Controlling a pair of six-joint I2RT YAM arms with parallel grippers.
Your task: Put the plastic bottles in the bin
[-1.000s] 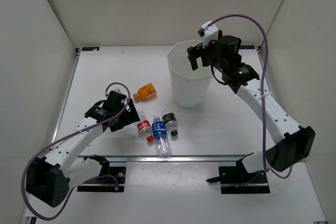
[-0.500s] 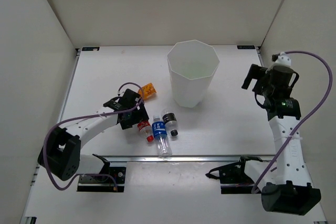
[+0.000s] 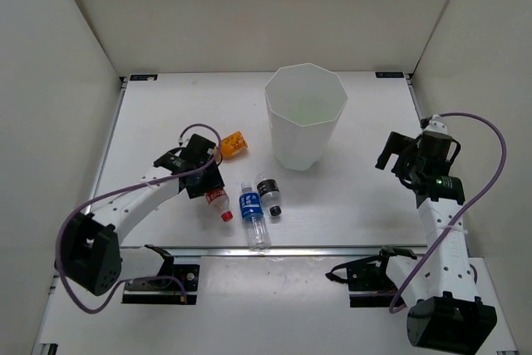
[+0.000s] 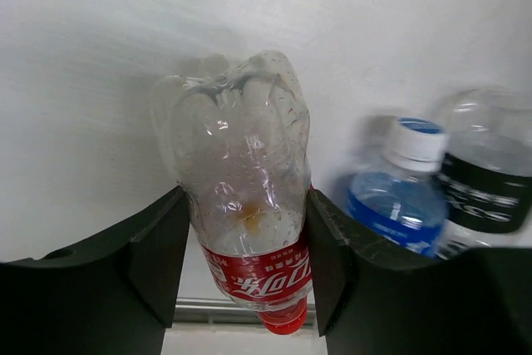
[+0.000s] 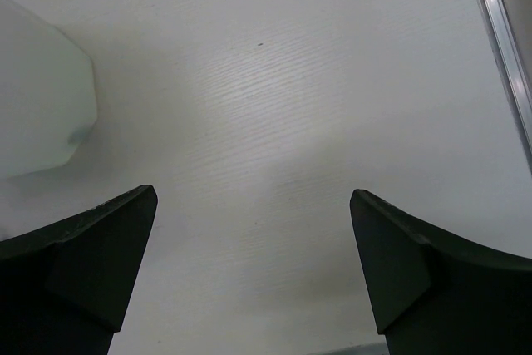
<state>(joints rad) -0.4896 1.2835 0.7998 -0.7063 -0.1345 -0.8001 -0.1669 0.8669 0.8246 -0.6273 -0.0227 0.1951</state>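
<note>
My left gripper (image 3: 209,188) (image 4: 247,265) is shut on the clear bottle with the red label (image 3: 218,200) (image 4: 245,197), both fingers pressed against its sides, red cap pointing toward the camera. Just right of it lie the blue-label bottle (image 3: 252,210) (image 4: 397,205) and the black-label bottle (image 3: 268,188) (image 4: 486,189). An orange bottle (image 3: 232,144) lies behind the left gripper. The tall white bin (image 3: 298,145) (image 5: 37,97) stands upright at centre back. My right gripper (image 3: 396,154) (image 5: 253,263) hangs open and empty over bare table, right of the bin.
White walls enclose the table on three sides. An aluminium rail (image 3: 274,248) runs along the near edge, and another rail (image 5: 501,39) lines the right edge. Purple cables loop off both arms.
My left gripper has closed on the red-label bottle and shifted it slightly left. The right arm has swung from above the bin out to the right, then lower.
</note>
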